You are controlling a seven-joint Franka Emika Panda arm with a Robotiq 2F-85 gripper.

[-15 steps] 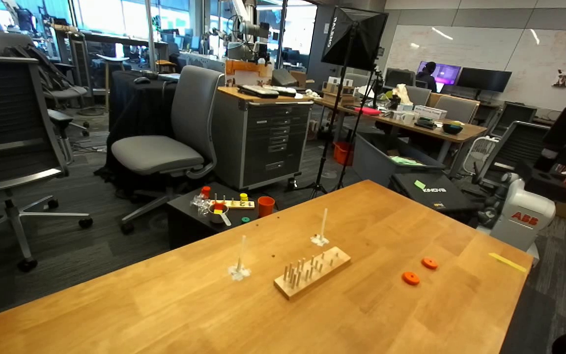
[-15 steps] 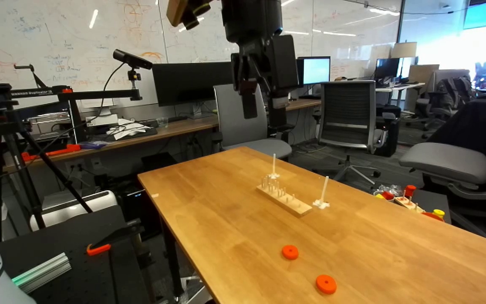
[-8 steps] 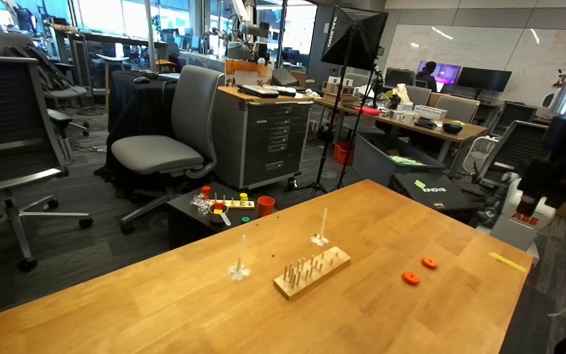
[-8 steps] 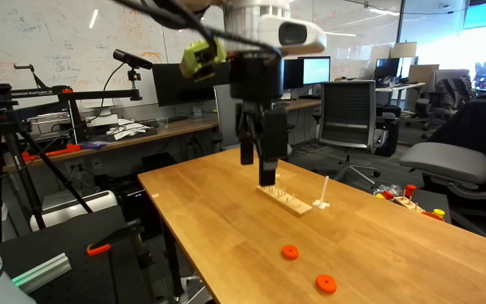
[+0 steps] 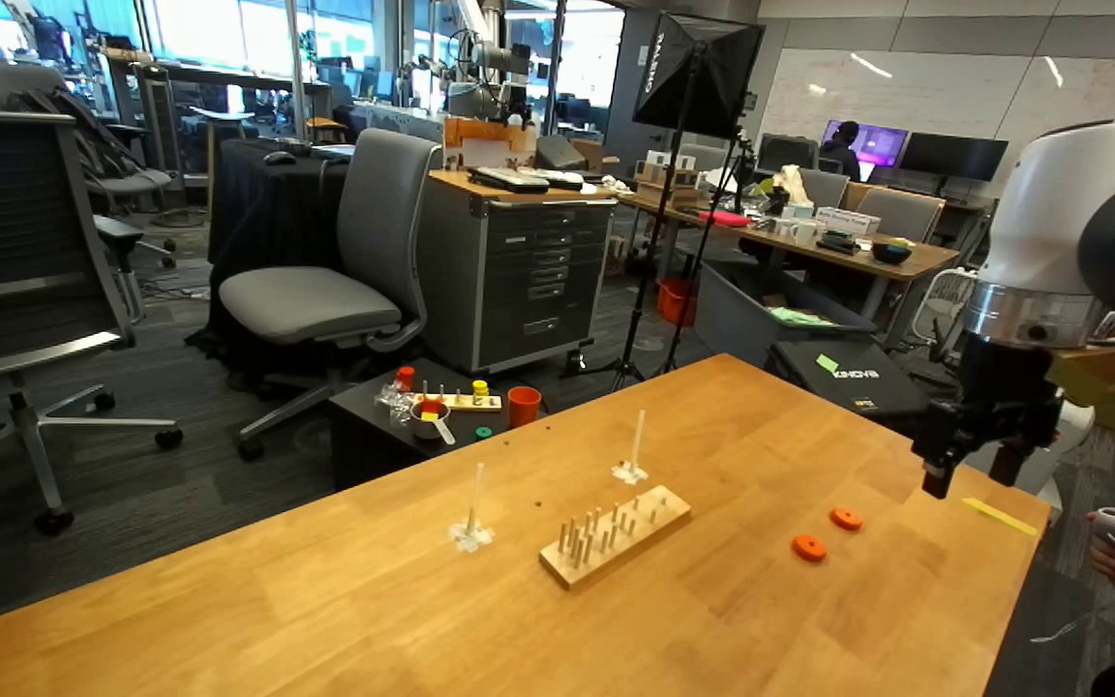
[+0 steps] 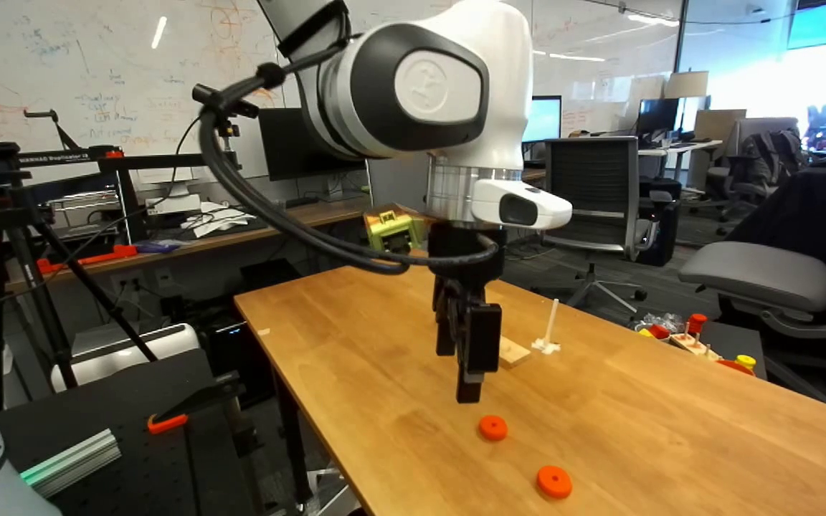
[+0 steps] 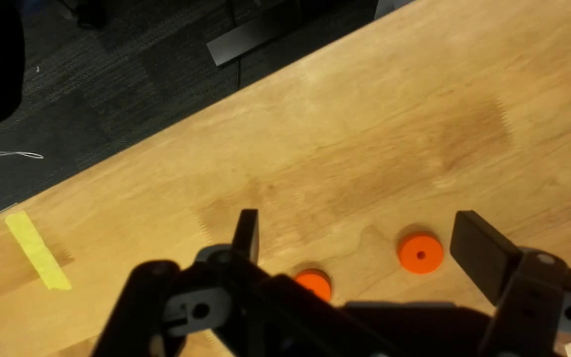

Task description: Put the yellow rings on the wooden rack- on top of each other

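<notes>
1. Wrist view: I see the fingers [image 7: 484, 253] spread wide above the counter [image 7: 315, 124].
2. Below, two orange rings [image 7: 420, 266] lie near each other.
3. In an exterior view, yellow tape [image 5: 1000, 517] sits between the rings and a corner.
4. The wooden rack [image 5: 620, 538] lies farther from that corner, pale stands [image 5: 637, 441] between it and the far edge.

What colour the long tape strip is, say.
The tape strip is yellow, clearest in the wrist view.
</notes>
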